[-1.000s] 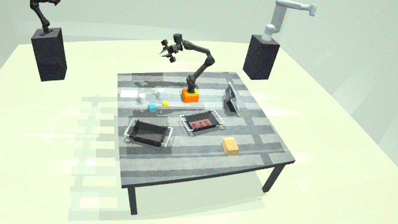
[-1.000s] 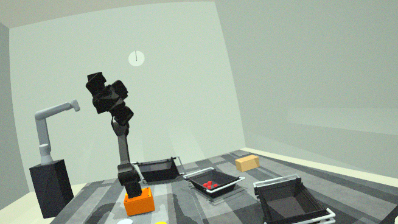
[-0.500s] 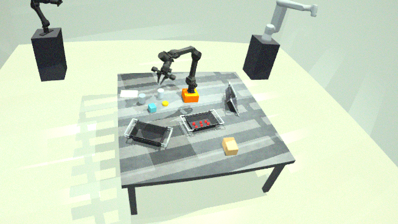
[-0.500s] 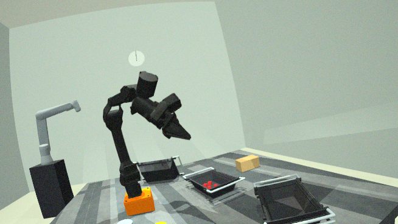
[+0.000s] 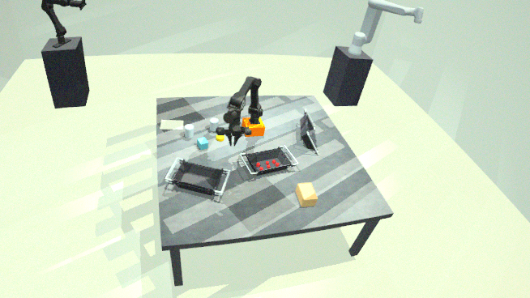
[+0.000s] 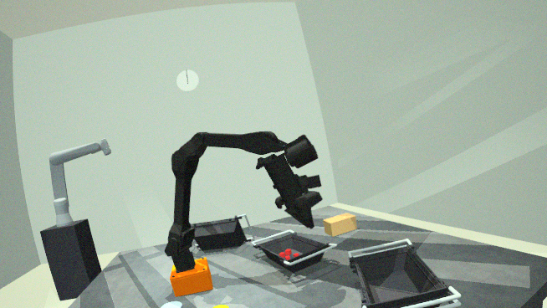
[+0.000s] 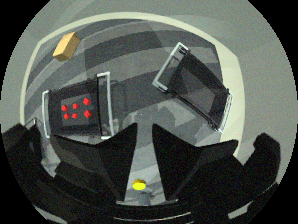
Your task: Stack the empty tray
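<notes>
The loaded tray (image 5: 263, 155) (image 6: 303, 264) (image 7: 75, 92) stands on the table with several red blocks (image 5: 267, 163) (image 7: 75, 106) inside. Its left bar (image 5: 247, 165) (image 7: 46, 114) and right bar (image 5: 292, 155) (image 7: 108, 105) are swung out over the ends. A black empty tray (image 5: 200, 168) (image 6: 393, 261) (image 7: 200, 75) stands upright to its left in the top view, bars out. Another black tray (image 5: 306, 134) (image 6: 222, 234) is tipped on its side at the right. My gripper (image 5: 232, 144) (image 6: 310, 226) (image 7: 144, 127) hangs above the table, nearly shut, with a narrow empty gap, touching no tray.
A wooden block (image 5: 306, 194) (image 6: 340, 224) (image 7: 66, 46) lies in front of the loaded tray. A teal cube (image 5: 203, 143), a yellow disc (image 5: 220, 138) (image 7: 139, 185), white cylinders (image 5: 189, 130) (image 5: 214, 124) and a pale sheet (image 5: 172, 124) are at the back left. My orange base (image 5: 259, 129) (image 6: 192, 284) stands behind.
</notes>
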Controlling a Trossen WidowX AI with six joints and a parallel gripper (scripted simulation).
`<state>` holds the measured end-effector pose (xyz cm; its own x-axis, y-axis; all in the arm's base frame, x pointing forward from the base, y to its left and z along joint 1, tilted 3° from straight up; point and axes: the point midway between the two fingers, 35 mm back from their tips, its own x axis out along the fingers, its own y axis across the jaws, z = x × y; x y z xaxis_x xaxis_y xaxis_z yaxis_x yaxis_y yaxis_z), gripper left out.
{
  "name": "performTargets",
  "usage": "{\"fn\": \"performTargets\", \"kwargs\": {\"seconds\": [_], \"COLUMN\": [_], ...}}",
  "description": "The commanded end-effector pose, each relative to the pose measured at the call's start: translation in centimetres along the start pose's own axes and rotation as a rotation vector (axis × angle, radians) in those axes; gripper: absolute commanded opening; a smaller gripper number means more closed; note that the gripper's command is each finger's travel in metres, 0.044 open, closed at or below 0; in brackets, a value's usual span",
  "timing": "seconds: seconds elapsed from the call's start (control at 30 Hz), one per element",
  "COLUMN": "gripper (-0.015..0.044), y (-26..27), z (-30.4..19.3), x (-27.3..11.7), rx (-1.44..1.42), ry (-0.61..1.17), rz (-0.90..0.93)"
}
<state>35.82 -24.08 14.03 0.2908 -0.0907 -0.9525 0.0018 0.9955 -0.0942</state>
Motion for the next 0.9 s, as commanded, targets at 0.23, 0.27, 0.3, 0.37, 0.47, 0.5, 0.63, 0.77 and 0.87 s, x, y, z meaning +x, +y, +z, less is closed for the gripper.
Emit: {"fn": "performTargets", "kwargs": {"seconds": [0.23,0.27,0.3,0.37,0.47,0.5,0.63,0.77,0.87], "gripper": [0.0082,0.0082,0.0082,0.0082,0.0082,0.0082,0.0082,0.0082,0.0082], "y": [8.3,8.3,8.3,8.3,8.4,8.4,8.5,8.7,8.8], "z": [1.7,1.7,1.7,1.6,1.4,1.3,0.7,0.1,-0.2], "x": [8.0,8.0,8.0,8.2,9.0,9.4,11.3,13.0,13.7], "rx": [-0.132,-0.132,-0.132,-0.132,-0.132,-0.132,-0.132,-0.132,-0.132], "ry": [0.298,0.298,0.298,0.298,0.298,0.298,0.298,0.299,0.299], "rz": [0.092,0.092,0.092,0.092,0.092,0.092,0.092,0.092,0.092]}}
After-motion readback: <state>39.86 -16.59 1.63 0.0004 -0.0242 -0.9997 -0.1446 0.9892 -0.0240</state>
